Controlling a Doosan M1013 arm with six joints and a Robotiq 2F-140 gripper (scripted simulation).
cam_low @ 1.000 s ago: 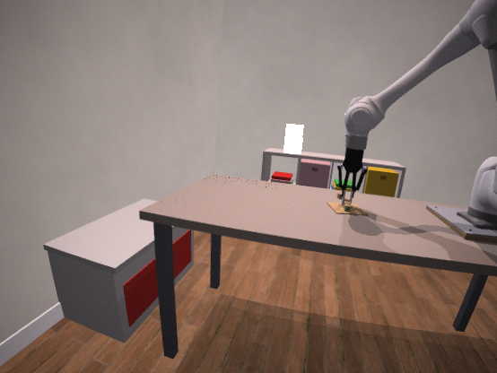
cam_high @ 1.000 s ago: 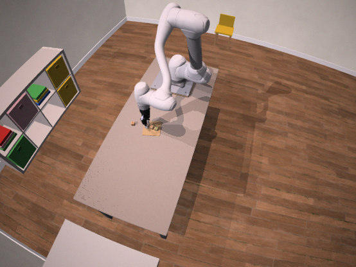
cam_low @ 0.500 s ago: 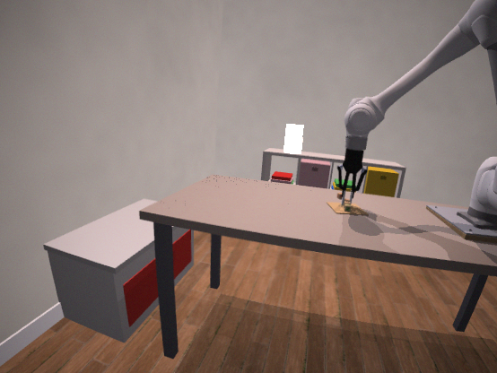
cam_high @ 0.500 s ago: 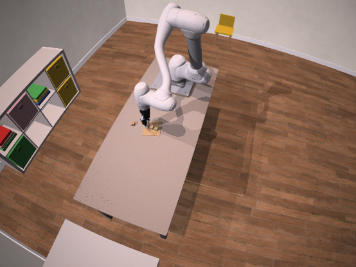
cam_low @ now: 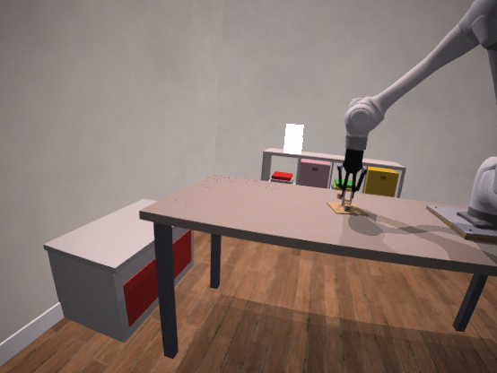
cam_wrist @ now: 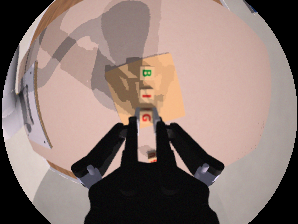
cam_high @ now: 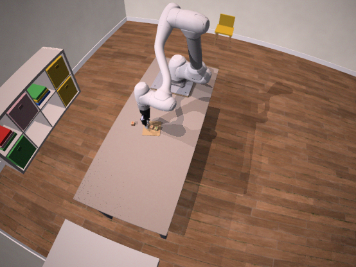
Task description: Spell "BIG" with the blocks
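A tan mat (cam_wrist: 143,90) lies on the table, also in the top view (cam_high: 151,131) and the exterior view (cam_low: 344,208). On it sit a block with a green letter (cam_wrist: 148,71) and a block with a red letter (cam_wrist: 147,96), in a row. My gripper (cam_wrist: 146,113) is shut on a third block with a red mark on top (cam_wrist: 147,117), held at the mat's near edge in line with the other two. I cannot tell if it touches the mat. The letters are B, I and, on the held block, G. A fourth block (cam_high: 132,123) lies on the table, off the mat.
The arm's base plate (cam_high: 173,86) is on the table beyond the mat. A shelf unit with coloured bins (cam_high: 32,106) stands to one side of the table. A low grey cabinet (cam_low: 112,260) stands past the table's far end.
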